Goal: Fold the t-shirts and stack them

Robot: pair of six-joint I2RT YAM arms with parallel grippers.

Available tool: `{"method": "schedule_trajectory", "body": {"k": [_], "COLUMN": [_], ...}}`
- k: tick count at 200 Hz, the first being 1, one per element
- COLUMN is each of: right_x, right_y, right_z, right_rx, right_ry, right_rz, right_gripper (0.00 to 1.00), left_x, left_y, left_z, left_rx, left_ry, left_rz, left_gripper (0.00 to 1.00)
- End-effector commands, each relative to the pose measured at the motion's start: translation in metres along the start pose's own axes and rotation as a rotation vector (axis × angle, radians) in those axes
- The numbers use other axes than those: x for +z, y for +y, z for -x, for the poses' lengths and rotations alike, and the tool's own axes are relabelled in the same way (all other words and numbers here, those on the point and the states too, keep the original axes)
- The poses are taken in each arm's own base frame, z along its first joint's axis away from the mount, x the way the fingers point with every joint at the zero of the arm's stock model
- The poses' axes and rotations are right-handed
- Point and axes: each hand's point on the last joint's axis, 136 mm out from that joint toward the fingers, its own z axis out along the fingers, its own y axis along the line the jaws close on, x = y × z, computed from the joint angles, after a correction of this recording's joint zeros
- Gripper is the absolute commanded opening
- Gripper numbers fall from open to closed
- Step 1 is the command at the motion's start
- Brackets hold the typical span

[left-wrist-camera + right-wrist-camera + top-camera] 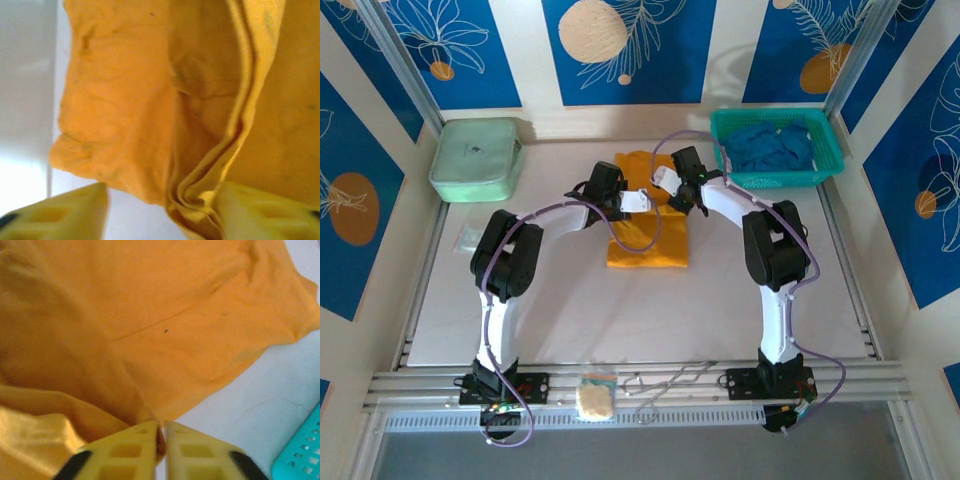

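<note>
A mustard-orange t-shirt (645, 235) lies partly folded in the middle of the table. Both grippers are over its middle. My left gripper (638, 200) (160, 212) is open: its yellow fingers (55, 212) stand wide apart, and a bunched fold of the shirt (125, 100) lies loose between them, close to the right finger. My right gripper (667, 181) (161, 427) has its fingers nearly together, with a pinch of the shirt's edge (150, 315) caught between them. Deep blue t-shirts (768, 145) are heaped in the basket at the back right.
The teal mesh basket (780, 182) (300, 455) stands just right of my right gripper. A mint-green pouch (475, 158) sits at the back left. A small clear packet (468, 238) lies at the left. A sponge-like pad (595, 397) and wire hangers (670, 380) rest on the near rail.
</note>
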Motion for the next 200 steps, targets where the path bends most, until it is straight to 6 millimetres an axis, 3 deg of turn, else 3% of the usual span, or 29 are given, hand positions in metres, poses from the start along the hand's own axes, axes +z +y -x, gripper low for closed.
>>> {"method": "schedule_trajectory", "body": {"k": [1,23,45,64,79,109,128,146,173,200], "right_x": [-0.007,-0.021,-0.045,-0.072,-0.096,-0.139,-0.157,-0.161,-0.151,-0.136], "right_y": [-0.034,-0.054,-0.063,-0.052,-0.027,0.039,0.085,0.119,0.146,0.154], "right_z": [0.013,0.016,0.021,0.027,0.025,0.0,-0.022,-0.044,-0.072,-0.087], "right_rx": [0.123,0.203,0.23,0.161,0.039,-0.218,-0.388,-0.547,-0.726,-0.828], "right_ry": [-0.034,-0.061,-0.105,-0.185,-0.267,-0.388,-0.385,-0.323,-0.172,-0.099], "right_rz": [-0.1,-0.135,-0.153,-0.128,-0.069,0.115,0.255,0.341,0.415,0.446], "right_gripper": [0.24,0.3,0.32,0.35,0.39,0.49,0.52,0.57,0.66,0.69], "left_x": [-0.003,-0.011,-0.031,-0.062,-0.091,-0.141,-0.157,-0.165,-0.164,-0.158], "left_y": [0.039,0.062,0.087,0.096,0.092,0.047,0.01,-0.033,-0.076,-0.09], "left_z": [0.002,-0.003,-0.007,0.003,0.015,0.034,0.032,0.023,0.003,-0.002], "left_rx": [-0.032,-0.078,-0.133,-0.152,-0.15,-0.061,0.0,0.103,0.242,0.297], "left_ry": [-0.004,0.037,0.066,0.012,-0.063,-0.208,-0.218,-0.185,-0.097,-0.061], "left_rz": [0.136,0.249,0.362,0.407,0.405,0.251,0.123,-0.031,-0.176,-0.23], "left_gripper": [0.71,0.75,0.75,0.77,0.79,0.81,0.81,0.81,0.82,0.83]}}
